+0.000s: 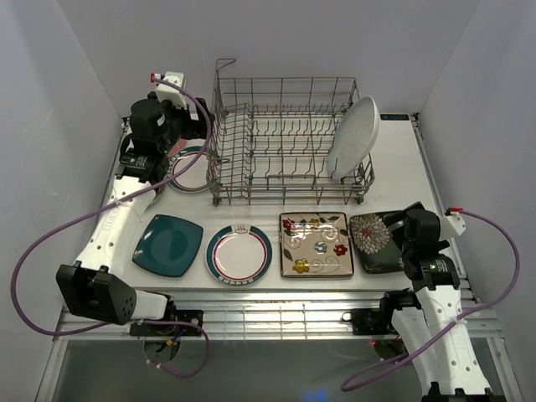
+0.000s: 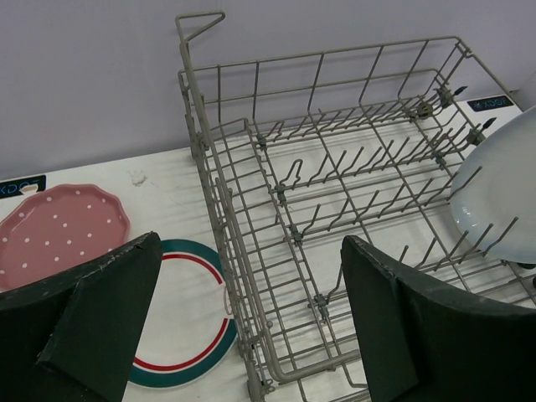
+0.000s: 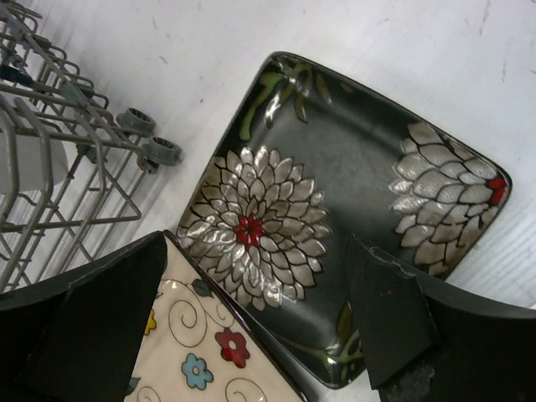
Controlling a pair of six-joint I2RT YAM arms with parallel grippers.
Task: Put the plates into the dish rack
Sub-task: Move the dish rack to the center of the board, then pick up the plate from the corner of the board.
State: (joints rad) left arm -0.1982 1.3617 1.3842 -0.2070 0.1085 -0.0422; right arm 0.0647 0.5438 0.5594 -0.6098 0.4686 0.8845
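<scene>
Right wrist view showed the right claw (image 3: 258, 251) spread wide and empty, tilted down over the dark floral plate (image 3: 335, 184), which lay flat on the tabletop (image 3: 377, 50) touching the cream floral plate (image 3: 201, 335). I'd say it should take the free rim, away from that neighbour, then stand the plate between the tines of the dish rack (image 1: 285, 146). At upper left, the left claw (image 2: 251, 247), released too, hovered by the rack's end.

White oval plate (image 1: 353, 138) stands in grey wire dish rack (image 1: 289, 142); other plates (image 1: 167, 244) lie flat outside it
</scene>
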